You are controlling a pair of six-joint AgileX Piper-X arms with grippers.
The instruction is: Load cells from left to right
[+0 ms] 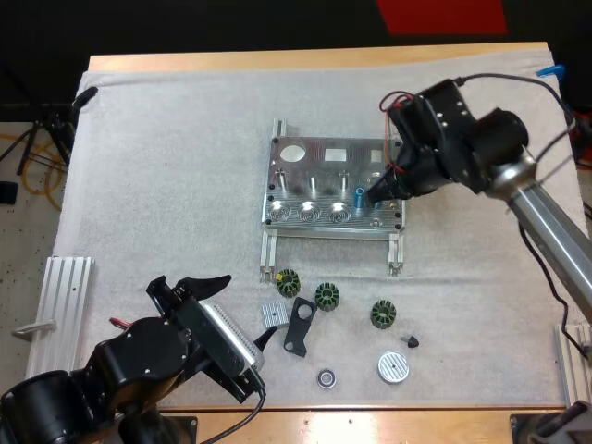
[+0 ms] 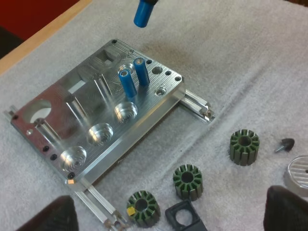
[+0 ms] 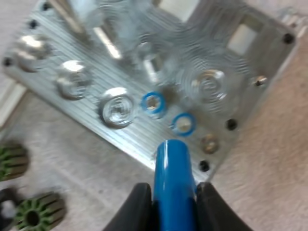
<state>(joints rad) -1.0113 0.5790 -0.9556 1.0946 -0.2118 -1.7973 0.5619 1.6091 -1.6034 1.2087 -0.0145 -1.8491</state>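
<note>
Left gripper (image 1: 190,285) high over mat's (image 1: 157,166) near edge, fingers (image 2: 57,216) spread wide, clear of everything. Just beyond, loose on mat: three green rotors (image 1: 326,296), black bracket (image 1: 298,326), silver disc (image 1: 393,367). Mid-mat, fixture (image 1: 314,165): two cells (image 2: 127,83) upright in neighbouring sockets toward its right end; three round front pockets (image 2: 100,134) show bare metal. Right gripper (image 1: 377,194) angled down over fixture's right end, pinching third cell (image 3: 174,178) above sockets.

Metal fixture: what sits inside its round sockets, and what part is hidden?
Two blue cylinders stand upright in sockets of the metal fixture; three round sockets beside them are empty. The cylinders' lower ends are covered by the metal.
</note>
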